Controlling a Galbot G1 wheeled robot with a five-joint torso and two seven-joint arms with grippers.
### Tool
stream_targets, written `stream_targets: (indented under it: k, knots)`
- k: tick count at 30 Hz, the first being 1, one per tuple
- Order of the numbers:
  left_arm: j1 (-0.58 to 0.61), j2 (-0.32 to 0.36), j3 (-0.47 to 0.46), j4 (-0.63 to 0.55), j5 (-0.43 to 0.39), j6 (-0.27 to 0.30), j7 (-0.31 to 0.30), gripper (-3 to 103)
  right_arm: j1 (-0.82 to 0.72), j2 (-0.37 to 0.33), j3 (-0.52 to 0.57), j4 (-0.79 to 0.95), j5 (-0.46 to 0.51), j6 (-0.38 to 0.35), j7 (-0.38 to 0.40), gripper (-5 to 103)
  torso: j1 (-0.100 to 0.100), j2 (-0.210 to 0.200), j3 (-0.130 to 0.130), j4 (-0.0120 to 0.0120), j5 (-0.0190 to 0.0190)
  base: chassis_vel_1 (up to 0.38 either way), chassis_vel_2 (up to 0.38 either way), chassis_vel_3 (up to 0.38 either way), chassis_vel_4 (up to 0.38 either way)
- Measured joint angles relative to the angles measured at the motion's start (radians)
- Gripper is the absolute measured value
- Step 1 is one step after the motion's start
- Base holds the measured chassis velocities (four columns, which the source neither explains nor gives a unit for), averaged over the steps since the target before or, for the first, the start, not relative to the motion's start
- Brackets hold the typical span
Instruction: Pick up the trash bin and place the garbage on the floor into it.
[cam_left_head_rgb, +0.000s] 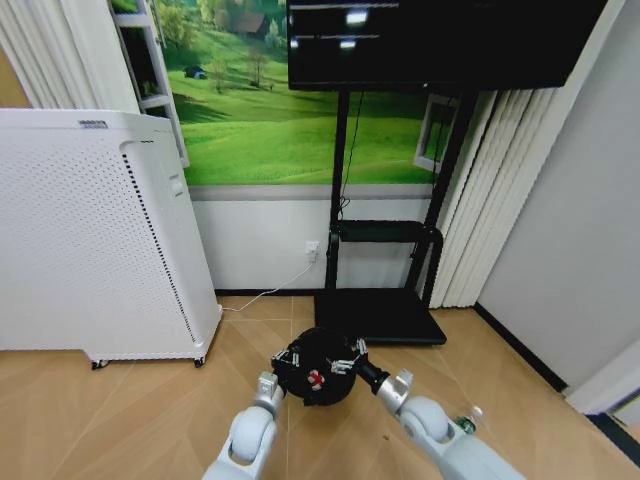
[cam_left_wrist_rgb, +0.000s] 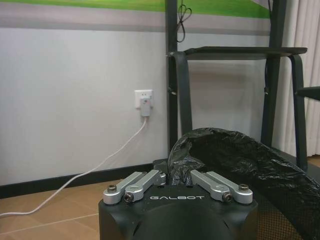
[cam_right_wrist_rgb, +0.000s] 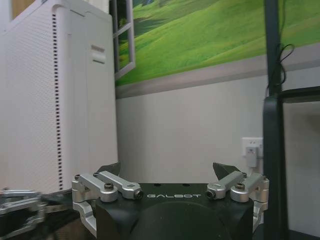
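At lower centre, the left gripper (cam_left_head_rgb: 291, 360) is clenched on the rim of the black trash bin (cam_left_head_rgb: 322, 388), while the right gripper (cam_left_head_rgb: 345, 362) hangs released above it. A red-and-white scrap (cam_left_head_rgb: 315, 378) lies inside; a small bottle (cam_left_head_rgb: 465, 422) rests on the floor at lower right.

Your two arms reach forward and down, and they come together in front of the robot. Your left gripper (cam_left_head_rgb: 287, 362) has its fingers closed together; in the left wrist view the linkages (cam_left_wrist_rgb: 134, 186) fold inward toward each other. Your right gripper (cam_left_head_rgb: 347, 360) is spread wide, and both fingertips (cam_right_wrist_rgb: 223, 170) stand well apart from each other.
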Motion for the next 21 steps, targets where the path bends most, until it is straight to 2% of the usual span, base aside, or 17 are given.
stream_targets:
  k: [2,4,5,6,8,13,17,21]
  knots:
    - [0.027,0.009,-0.019,-0.027,-0.002,0.000,0.000,7,-0.003,0.000,0.017,0.000,0.001,0.000,0.007,100,0.000,0.000,0.000,0.0002,0.0000,0.000,0.000,0.000,0.000]
    - [0.068,0.024,-0.045,-0.063,-0.002,0.000,0.001,7,-0.011,0.005,0.044,-0.009,-0.014,-0.016,0.047,100,0.000,0.000,0.000,0.0003,-0.0001,0.000,0.000,0.000,0.000]
    - [0.104,0.038,-0.073,-0.098,-0.004,0.000,0.002,7,-0.016,0.012,0.060,-0.023,-0.032,-0.051,0.125,100,0.000,0.000,0.000,0.0001,0.0000,0.000,0.000,0.000,0.000]
    - [0.104,0.038,-0.073,-0.098,-0.004,0.000,0.002,7,-0.016,0.012,0.060,-0.023,-0.032,-0.051,0.125,100,0.000,0.000,0.000,0.0001,0.0000,0.000,0.000,0.000,0.000]
    - [0.151,0.064,-0.134,-0.159,-0.017,0.000,0.003,7,-0.016,0.026,0.086,-0.060,-0.040,-0.109,0.237,100,0.000,0.000,0.000,0.0001,-0.0001,0.000,0.000,0.000,0.000]
    - [0.198,0.111,-0.216,-0.223,-0.037,0.003,0.002,7,-0.018,0.046,0.142,-0.112,-0.049,-0.154,0.313,100,0.000,0.000,0.000,0.0003,-0.0002,0.000,0.000,0.000,0.000]
    - [0.251,0.159,-0.308,-0.277,-0.047,0.001,0.002,7,-0.046,0.060,0.226,-0.127,-0.053,-0.238,0.416,100,0.000,0.000,0.000,0.0000,0.0000,0.000,0.000,0.000,0.000]
    - [0.279,0.167,-0.342,-0.304,-0.059,0.001,0.001,7,-0.061,0.064,0.268,-0.135,-0.056,-0.265,0.453,100,0.000,0.000,0.000,0.0001,0.0002,0.000,0.000,0.000,0.000]
